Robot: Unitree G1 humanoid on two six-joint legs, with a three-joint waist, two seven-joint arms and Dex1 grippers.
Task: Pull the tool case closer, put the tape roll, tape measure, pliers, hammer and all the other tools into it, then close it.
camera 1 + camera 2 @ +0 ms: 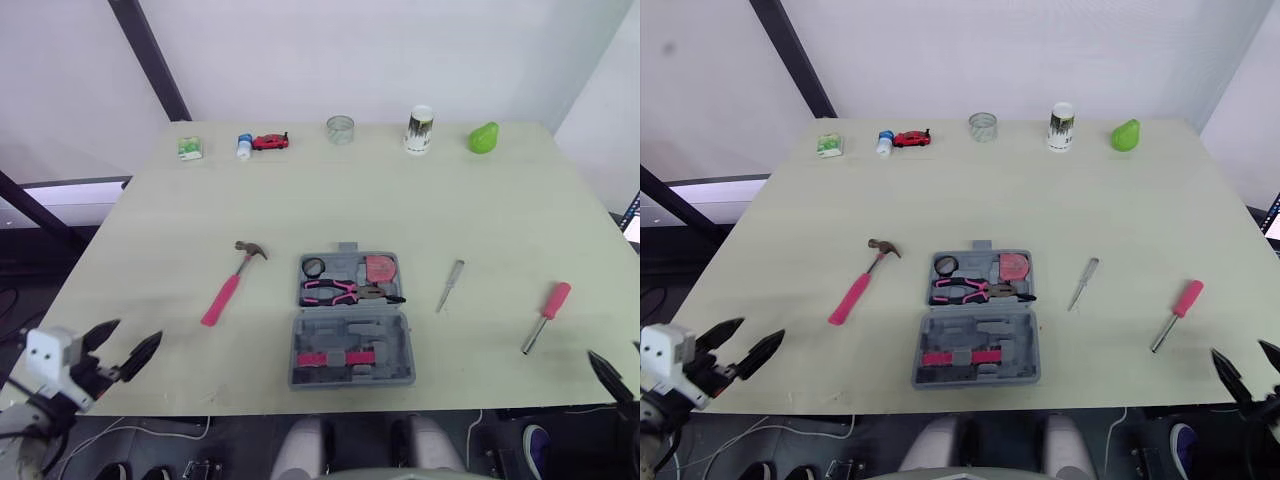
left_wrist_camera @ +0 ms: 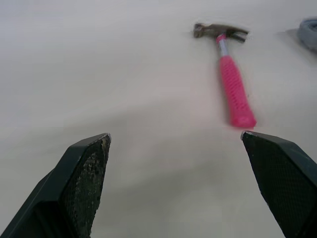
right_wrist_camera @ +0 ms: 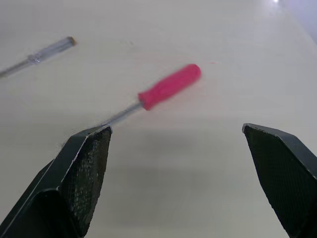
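The grey tool case (image 1: 352,320) lies open at the table's front middle. Its far half holds a black tape roll (image 1: 314,266), a pink tape measure (image 1: 380,268) and pink-handled pliers (image 1: 345,292). A pink-handled hammer (image 1: 232,284) lies left of the case. To the right rest a small clear-handled screwdriver (image 1: 450,285) and a pink-handled screwdriver (image 1: 545,316). My left gripper (image 1: 124,350) is open at the front left edge, short of the hammer (image 2: 229,74). My right gripper (image 1: 1245,365) is open at the front right corner, facing the pink screwdriver (image 3: 161,90).
Along the table's far edge stand a green packet (image 1: 190,148), a small bottle (image 1: 244,146), a red toy car (image 1: 270,141), a glass cup (image 1: 340,129), a can (image 1: 419,130) and a green pear-shaped object (image 1: 484,138). Bare tabletop (image 1: 330,205) lies between them and the tools.
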